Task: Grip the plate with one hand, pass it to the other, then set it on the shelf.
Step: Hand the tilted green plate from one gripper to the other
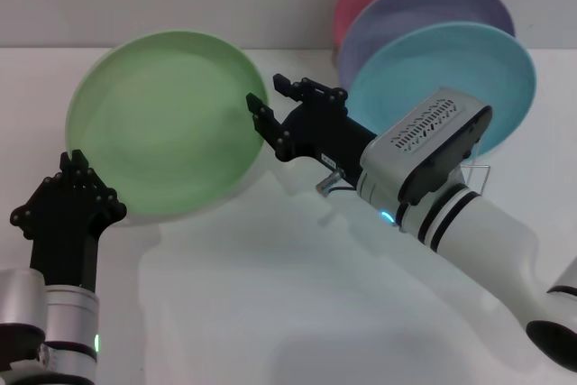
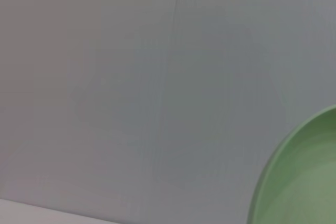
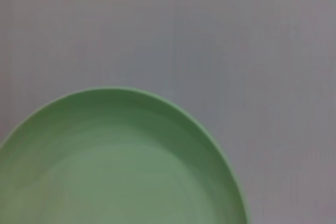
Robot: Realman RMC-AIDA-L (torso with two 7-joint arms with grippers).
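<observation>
So the green plate (image 1: 167,123) is up off the desk (image 1: 270,295), tilted with its face toward the head camera, and its lower-left rim sits in the left gripper (image 1: 77,188), jaws clamped on it. On the opposite rim, the right gripper (image 1: 268,105) has its jaws spread apart, the plate edge right at or just inside the gap. I can't tell if either pad is touching yet.

Looks like mid-handover to me. I'd push the right jaws further over the rim so the edge sits deep between them, close firmly, and only then let the left side release. With a shallow rim, a tip-only pinch could slip.

Stuff that's hard to see: the shelf (image 1: 482,173) is mostly hidden behind the right arm, just a bit of wire showing under the blue plate (image 1: 469,69). Both wrist views only show plate and wall, no fingers at all.
</observation>
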